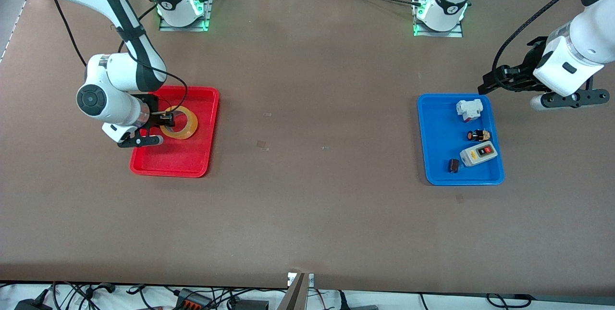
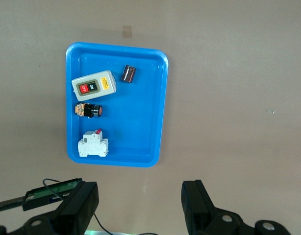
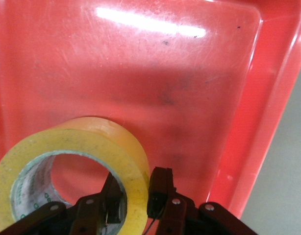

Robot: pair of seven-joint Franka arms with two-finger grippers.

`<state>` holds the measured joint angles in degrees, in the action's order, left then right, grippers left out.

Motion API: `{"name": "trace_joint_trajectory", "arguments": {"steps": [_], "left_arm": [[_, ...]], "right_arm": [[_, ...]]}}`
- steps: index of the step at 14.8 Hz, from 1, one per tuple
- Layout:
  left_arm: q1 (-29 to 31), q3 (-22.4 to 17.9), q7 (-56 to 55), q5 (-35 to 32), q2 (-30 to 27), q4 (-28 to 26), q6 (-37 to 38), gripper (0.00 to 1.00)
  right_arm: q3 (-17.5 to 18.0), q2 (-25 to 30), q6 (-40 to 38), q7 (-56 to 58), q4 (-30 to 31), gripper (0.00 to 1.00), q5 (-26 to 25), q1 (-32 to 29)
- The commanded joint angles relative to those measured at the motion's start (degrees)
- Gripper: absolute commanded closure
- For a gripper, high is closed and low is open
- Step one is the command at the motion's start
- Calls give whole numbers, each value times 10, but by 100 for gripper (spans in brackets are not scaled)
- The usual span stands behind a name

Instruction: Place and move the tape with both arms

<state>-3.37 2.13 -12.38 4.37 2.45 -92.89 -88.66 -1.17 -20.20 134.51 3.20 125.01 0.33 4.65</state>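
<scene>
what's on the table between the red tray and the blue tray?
No objects: in the front view the stretch from the red tray to the blue tray is bare brown tabletop with only a few small marks.

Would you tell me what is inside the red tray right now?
The red tray holds only the tape, flat on its floor, its wall pinched by the right gripper. The arm covers the tray's corner nearest it.

The tape is found in a tray toward the right arm's end of the desk, clamped across its wall by the right hand, while the left hand, fingers parted, is held over the desk beside a second tray carrying a switch box.
</scene>
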Motion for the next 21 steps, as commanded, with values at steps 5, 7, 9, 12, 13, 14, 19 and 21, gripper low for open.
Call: {"name": "trace_joint_trajectory", "arguments": {"steps": [5,7,9,12,13,14,19,21], "left_arm": [[-1,2,6,-12,-12,-6,-1,0],[-1,3,6,-12,-12,-7,-1,0],[-1,3,6,-12,-12,-7,2,0],[-3,3,6,-12,-12,-7,3,0],[-3,3,6,-12,-11,-7,3,0],[-3,3,6,-12,-11,-7,3,0],[-5,3,6,-12,-11,-7,3,0],[-5,3,6,-12,-11,-7,3,0]], "right_arm": [[8,15,6,23,-21,1,6,-24],[7,24,-10,23,-46,1,7,-26],[8,30,-63,23,-99,1,7,-32],[6,42,-175,14,-191,1,6,-32],[5,49,-204,12,-217,1,6,-32],[1,58,-234,8,-243,1,6,-32],[0,114,-358,-8,-331,1,-1,-34],[1,143,-389,-9,-348,1,1,-35]]}}
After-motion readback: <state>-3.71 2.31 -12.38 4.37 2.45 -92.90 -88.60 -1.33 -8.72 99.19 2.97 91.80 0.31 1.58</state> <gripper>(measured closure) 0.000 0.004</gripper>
